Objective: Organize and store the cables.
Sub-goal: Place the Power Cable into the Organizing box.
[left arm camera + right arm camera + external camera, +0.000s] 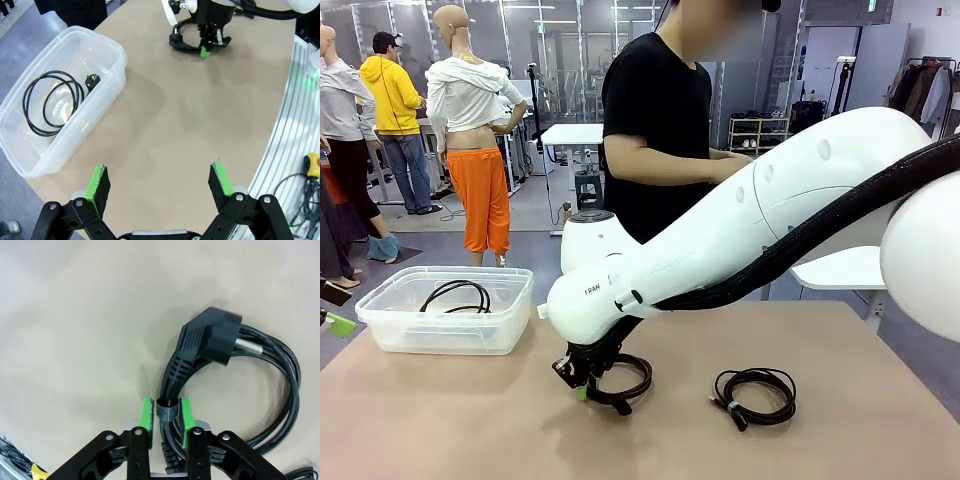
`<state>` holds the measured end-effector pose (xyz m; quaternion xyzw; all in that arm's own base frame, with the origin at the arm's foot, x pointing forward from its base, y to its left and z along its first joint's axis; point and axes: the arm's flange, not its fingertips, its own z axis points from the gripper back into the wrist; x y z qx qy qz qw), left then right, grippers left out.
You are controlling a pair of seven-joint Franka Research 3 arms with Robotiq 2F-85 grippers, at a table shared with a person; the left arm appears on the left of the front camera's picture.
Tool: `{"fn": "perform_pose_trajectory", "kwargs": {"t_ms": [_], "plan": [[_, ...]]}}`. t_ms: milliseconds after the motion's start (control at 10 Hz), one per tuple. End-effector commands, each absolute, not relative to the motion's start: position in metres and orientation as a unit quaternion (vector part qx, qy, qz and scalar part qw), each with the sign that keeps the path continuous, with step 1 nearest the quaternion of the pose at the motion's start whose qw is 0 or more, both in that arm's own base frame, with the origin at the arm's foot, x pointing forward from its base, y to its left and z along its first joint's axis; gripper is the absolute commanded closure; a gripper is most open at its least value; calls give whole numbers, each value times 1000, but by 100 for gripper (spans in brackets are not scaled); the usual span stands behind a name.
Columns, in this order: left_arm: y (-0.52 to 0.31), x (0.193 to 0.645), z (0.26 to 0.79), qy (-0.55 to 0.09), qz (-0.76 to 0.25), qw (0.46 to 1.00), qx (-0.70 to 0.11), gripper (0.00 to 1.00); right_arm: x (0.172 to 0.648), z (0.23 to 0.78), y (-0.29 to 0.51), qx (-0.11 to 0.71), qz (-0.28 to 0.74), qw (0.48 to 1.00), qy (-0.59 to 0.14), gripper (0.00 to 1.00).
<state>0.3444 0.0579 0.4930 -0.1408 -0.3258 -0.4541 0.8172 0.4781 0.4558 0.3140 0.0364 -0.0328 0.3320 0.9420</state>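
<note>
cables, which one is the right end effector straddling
The thick coil with the angled plug, its tie inside the right end effector. The thin loop lies in the clear bin, the small coil loose on the table.

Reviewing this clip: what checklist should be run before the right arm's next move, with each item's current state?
1. Right claw straddles the plugged cable at its tie: ok.
2. Pads clamped firmly on it: cannot tell.
3. Clear bin open, with room beside the coiled cable inside: ok.
4. Left claw open, off to the bin's side: ok.
5. Second cable lies apart on the table: ok.
</note>
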Motion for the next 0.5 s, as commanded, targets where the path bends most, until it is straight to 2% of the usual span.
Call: {"fn": "perform_pose_trajectory", "kwargs": {"t_ms": [0,100,200,300,400], "plan": [[57,342,495,-317,-452,822,-142,0,470,321,447,53,340,938,-46,39],[57,342,495,-317,-452,822,-142,0,471,323,443,54,339,938,-50,18],[57,342,495,-317,-452,822,-142,0,470,327,441,54,337,938,-54,4],[57,342,495,-317,-452,822,-142,0,469,334,434,57,338,937,-64,23],[57,342,495,-317,-452,822,-142,0,465,344,424,61,352,931,-74,0]]}}
